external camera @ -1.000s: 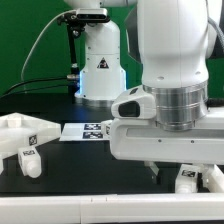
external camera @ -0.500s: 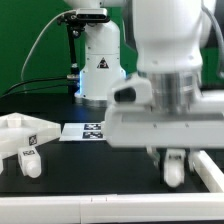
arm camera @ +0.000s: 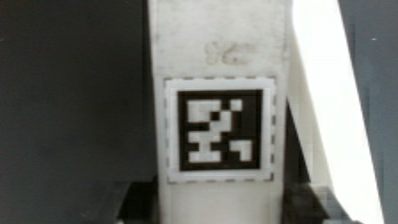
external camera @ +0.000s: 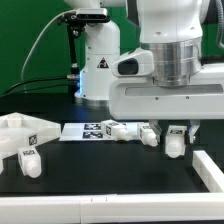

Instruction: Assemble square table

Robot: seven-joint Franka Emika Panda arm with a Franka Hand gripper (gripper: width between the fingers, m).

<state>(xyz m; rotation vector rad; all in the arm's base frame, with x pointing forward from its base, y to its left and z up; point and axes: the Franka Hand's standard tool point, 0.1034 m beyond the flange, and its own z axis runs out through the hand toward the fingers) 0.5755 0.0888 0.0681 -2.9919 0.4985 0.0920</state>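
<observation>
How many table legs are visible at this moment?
4. First leg lies by the table top at the exterior view's left; second leg beside the marker board; third leg held in the gripper. A white piece next to it is a fourth.

Gripper (external camera: 177,138) has risen from its low position over the near edge of the desk (external camera: 100,170), at the exterior view's right, and now stands higher and further in towards the far edge; table leg (external camera: 177,146), one second ago down at desk level near that near edge, has been carried up with it and now is held level between the fingers, clear of the surface; the arm's white body no longer covers the middle of the desk; second leg (external camera: 120,128), previously hidden behind it, is now exposed, lying just beside the marker board (external camera: 85,130).
</observation>
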